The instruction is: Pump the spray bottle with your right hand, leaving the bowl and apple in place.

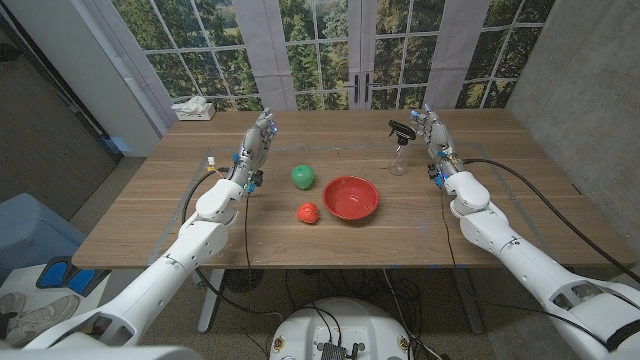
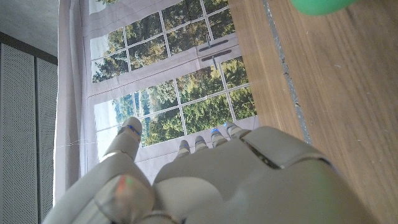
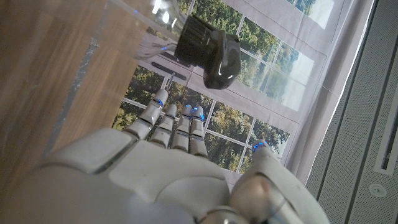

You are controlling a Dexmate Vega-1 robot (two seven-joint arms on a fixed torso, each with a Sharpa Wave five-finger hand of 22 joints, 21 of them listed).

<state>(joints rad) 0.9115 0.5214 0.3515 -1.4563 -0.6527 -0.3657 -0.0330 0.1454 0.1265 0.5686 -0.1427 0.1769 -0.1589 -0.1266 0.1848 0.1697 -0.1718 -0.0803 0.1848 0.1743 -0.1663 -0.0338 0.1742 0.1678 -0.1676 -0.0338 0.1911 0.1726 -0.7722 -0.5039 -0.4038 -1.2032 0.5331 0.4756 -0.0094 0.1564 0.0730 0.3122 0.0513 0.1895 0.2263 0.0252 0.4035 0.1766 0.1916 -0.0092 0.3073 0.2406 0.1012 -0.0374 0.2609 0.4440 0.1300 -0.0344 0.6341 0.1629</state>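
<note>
A clear spray bottle with a black trigger head stands upright at the table's far right. My right hand stands just to its right, fingers straight and apart, a small gap from the bottle, holding nothing. The red bowl sits mid-table, with a green apple to its left and a small red fruit in front of that. My left hand is raised at the far left of the fruits, fingers extended and empty. The green apple's edge shows in the left wrist view.
A tissue box lies at the table's far left corner. Cables run from both wrists across the wooden table. A backdrop printed with large windows hangs behind the far edge.
</note>
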